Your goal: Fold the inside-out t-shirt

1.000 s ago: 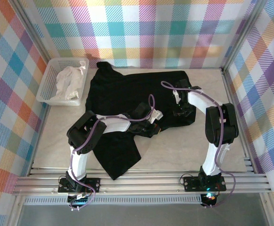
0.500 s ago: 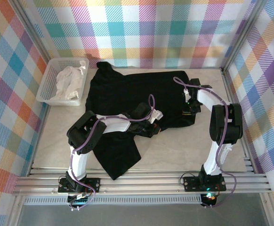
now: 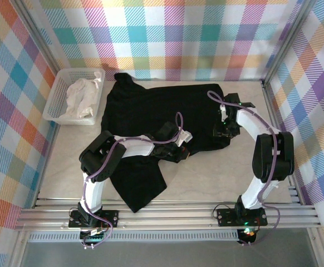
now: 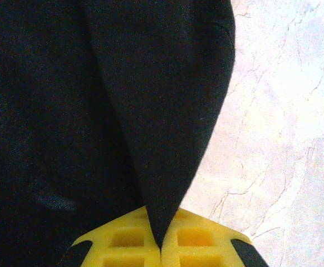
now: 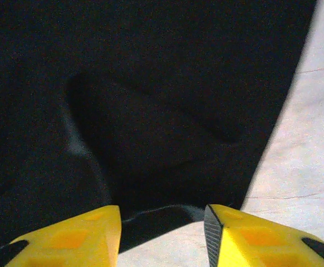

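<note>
Well, white basket (image 3: 56,104) w/ white cloth (image 3: 83,95) inside, beside t-shirt (image 3: 156,108).

The t-shirt (image 3: 151,108) lies across the bench (image 3: 217,172); left of it, at the far corner, sits a basket (image 3: 75,72) holding what seems a cloth (image 3: 81,99).

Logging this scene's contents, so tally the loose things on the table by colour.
Black: 1, the black short-sleeved fabric t-shirt
White: 2, the crumpled white cloth and the white plastic mesh basket holding it
Total: 3
</note>
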